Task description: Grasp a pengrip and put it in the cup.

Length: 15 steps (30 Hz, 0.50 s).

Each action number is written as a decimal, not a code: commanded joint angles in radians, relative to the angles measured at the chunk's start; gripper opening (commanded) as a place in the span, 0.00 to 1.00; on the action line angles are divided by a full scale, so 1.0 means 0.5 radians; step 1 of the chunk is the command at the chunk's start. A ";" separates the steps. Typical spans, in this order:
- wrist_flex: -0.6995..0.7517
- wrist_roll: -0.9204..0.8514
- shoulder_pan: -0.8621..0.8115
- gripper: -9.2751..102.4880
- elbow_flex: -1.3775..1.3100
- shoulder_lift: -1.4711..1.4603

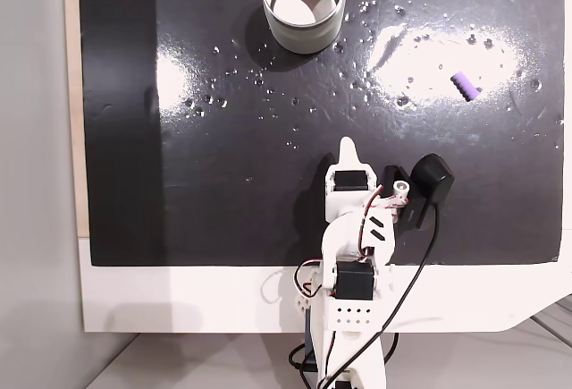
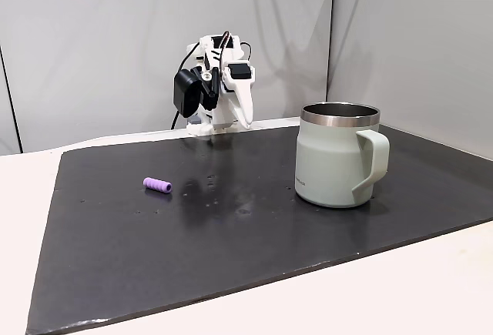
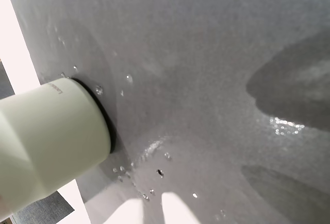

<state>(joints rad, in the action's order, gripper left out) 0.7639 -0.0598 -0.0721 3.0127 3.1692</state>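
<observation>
We're seeing the gripper (image 1: 349,149) folded back over the arm's base at the near edge of the black mat (image 1: 223,183) in a fixed view, white fingertip pointing toward the cup. In the wrist view two pale fingertips (image 3: 175,208) are poking in from the bottom edge, nothing held between them. Can't tell whether the jaws are released or clenched; they're carrying nothing. In another fixed view the gripper (image 2: 245,115) is hanging tip-down at the back of the mat, clear of both objects.

The pengrip (image 1: 463,85) is lying on its side on the mat, right of the gripper and well apart from it, in a glare patch. We're also catching it (image 2: 157,185) on the left in the side-on fixed view.

The cup (image 1: 304,4) is standing upright at the mat's far edge, empty, handle (image 2: 373,162) facing right in the side-on view. Its pale wall (image 3: 46,141) is sitting at the left of the wrist view. Pengrip and cup are well apart.
</observation>
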 commanded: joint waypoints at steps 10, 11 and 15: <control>-0.040 -0.031 0.037 0.08 -0.018 0.018; -0.040 -0.031 0.037 0.08 -0.018 0.018; -0.003 -0.080 0.037 0.08 -0.052 0.018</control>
<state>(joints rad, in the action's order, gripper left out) 0.7639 -0.0706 -0.0583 3.0127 3.1692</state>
